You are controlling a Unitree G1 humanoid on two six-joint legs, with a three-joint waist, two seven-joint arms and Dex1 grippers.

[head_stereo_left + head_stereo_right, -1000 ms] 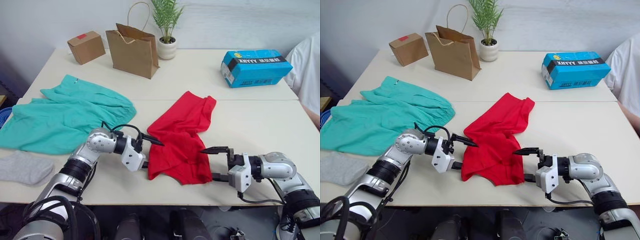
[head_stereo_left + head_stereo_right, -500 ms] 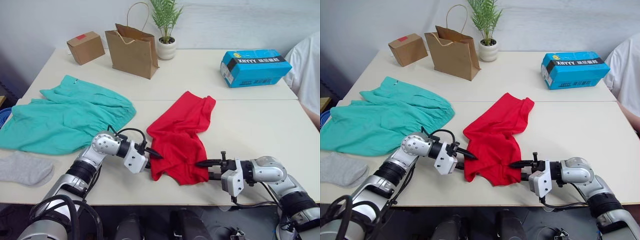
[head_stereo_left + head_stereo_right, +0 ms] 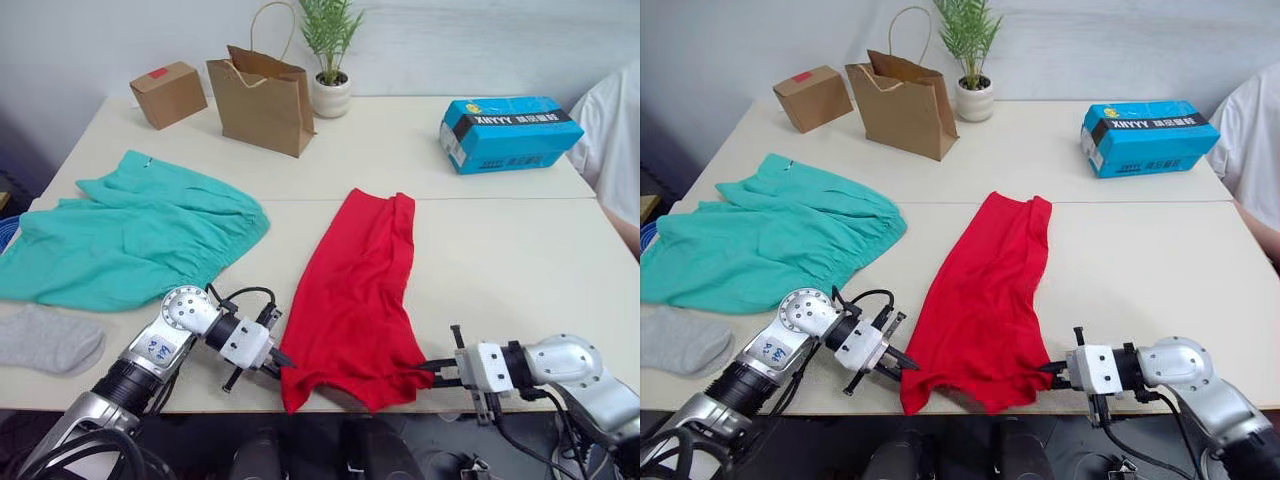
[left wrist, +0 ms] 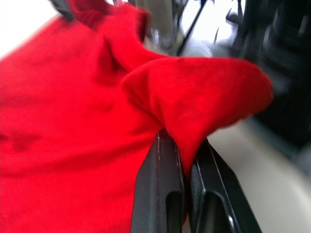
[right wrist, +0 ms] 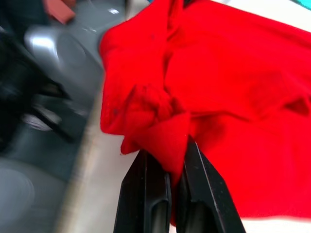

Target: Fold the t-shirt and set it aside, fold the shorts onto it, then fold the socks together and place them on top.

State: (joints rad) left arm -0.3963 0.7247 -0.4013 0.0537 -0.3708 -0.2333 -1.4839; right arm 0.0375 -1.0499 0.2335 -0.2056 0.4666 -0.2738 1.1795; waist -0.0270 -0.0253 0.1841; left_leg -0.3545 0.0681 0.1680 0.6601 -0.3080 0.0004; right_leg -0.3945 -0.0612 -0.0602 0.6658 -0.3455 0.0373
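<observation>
Where half a second back the t-shirt [image 3: 355,295] lay bunched mid-bench with both grippers only nosing at its near edge, now stretched into a long strip from bench centre to the near edge, near hem overhanging slightly. Left eye view: left gripper [image 3: 275,358] pinching the near-left corner, right gripper [image 3: 432,369] pinching the near-right corner, both pulled back toward the near edge (looks like the spread-out before the first fold, so task barely begun). Shorts [image 3: 130,240] flat at left, well apart from the red cloth; socks [image 3: 45,338] at the near-left edge, just beside the shorts' near hem.

Right eye view: same layout. Count: one t-shirt, one shorts, one grey sock lump (cannot tell whether one or two stacked), one cardboard box [image 3: 813,97], one paper bag [image 3: 903,101], one potted plant [image 3: 973,62], one blue carton [image 3: 1148,135], one bench [image 3: 1140,250], one person's sleeve [image 3: 1252,140] at far right.

Left wrist view: jaws of the left gripper closed tight on a folded red corner, cloth humped over the fingers [image 4: 163,194].

Right wrist view: jaws of the right gripper clamped on a puckered red fold, fingers [image 5: 148,194] nearly touching, rest of the shirt spread beyond.
</observation>
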